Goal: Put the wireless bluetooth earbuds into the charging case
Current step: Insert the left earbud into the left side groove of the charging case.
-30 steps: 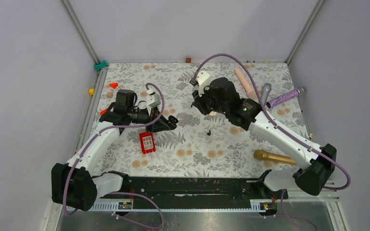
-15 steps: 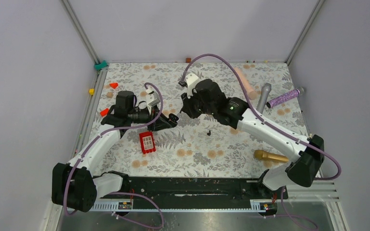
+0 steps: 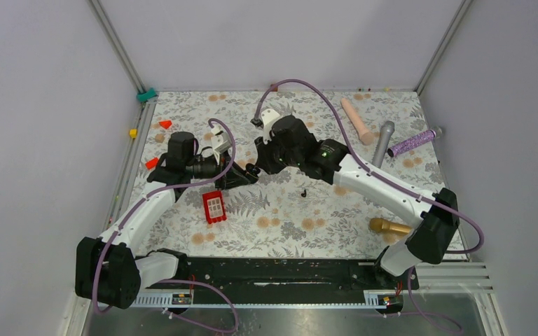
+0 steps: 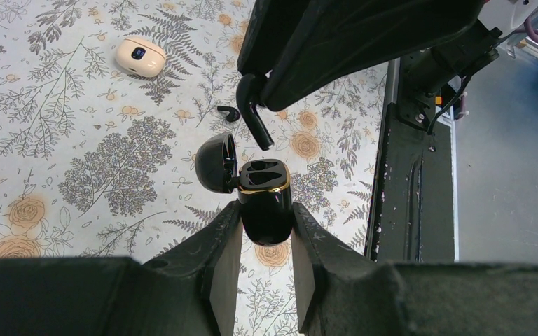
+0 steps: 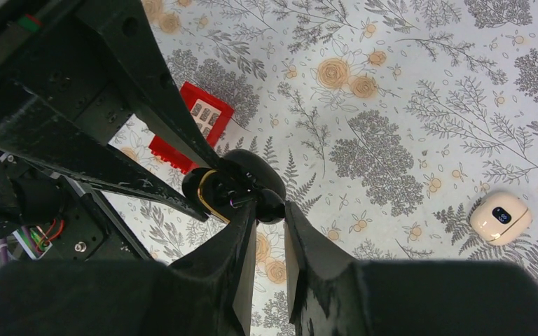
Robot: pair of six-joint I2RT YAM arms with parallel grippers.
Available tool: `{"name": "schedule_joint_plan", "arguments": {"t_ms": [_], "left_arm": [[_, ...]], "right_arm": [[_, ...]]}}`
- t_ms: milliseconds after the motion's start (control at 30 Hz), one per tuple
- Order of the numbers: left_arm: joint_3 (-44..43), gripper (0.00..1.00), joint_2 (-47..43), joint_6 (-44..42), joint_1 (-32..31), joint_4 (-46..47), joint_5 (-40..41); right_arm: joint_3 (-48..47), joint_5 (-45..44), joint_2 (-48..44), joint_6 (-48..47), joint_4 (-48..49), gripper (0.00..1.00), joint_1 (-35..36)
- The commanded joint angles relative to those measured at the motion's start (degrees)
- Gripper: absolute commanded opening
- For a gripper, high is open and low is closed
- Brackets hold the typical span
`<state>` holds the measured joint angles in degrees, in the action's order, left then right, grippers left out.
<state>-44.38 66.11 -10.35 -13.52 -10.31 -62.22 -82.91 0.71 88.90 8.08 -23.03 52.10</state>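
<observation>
From above, the left gripper [image 3: 247, 177] and the right gripper [image 3: 260, 165] meet tip to tip over the flowered table [image 3: 364, 203], just beyond a red block [image 3: 214, 207]. One loose earbud [image 3: 303, 190] lies on the table a little to their right. In the left wrist view, the left fingers [image 4: 217, 245] are clenched on the flanks of the black charging case [image 4: 266, 206]. Its lid [image 4: 217, 162] is swung open and both sockets look empty. Just above it the other earbud [image 4: 256, 119] hangs from the right gripper's closed tips, stem toward the case, and a cream case [image 4: 140, 57] sits well apart. In the right wrist view, the right fingers [image 5: 242, 238] are pinched on a small black bulb, apparently that earbud, at the case's gold rim – touching or not, the view does not say. The earbuds look very light, hard and glossy, so they may slip from a pinch. The bulb is the place to hold, leaving the stem free for the socket. The case is stiff – its hinge is probably the weak spot.
</observation>
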Motion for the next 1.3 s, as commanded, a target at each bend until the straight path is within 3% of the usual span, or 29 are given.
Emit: {"name": "schedule_joint_plan", "arguments": {"t_ms": [0,1267], "left_arm": [[0.3,0.0,-0.4,1.3,-0.2,3.4,-0.3],[0.1,0.0,0.4,1.8,-0.2,3.4,-0.7]], "right_arm": [[-3.3,0.6,0.9,1.2,-0.3,0.19,1.0],[-7.1,-4.1,4.0,-1.7,-2.9,0.18,2.7]]}}
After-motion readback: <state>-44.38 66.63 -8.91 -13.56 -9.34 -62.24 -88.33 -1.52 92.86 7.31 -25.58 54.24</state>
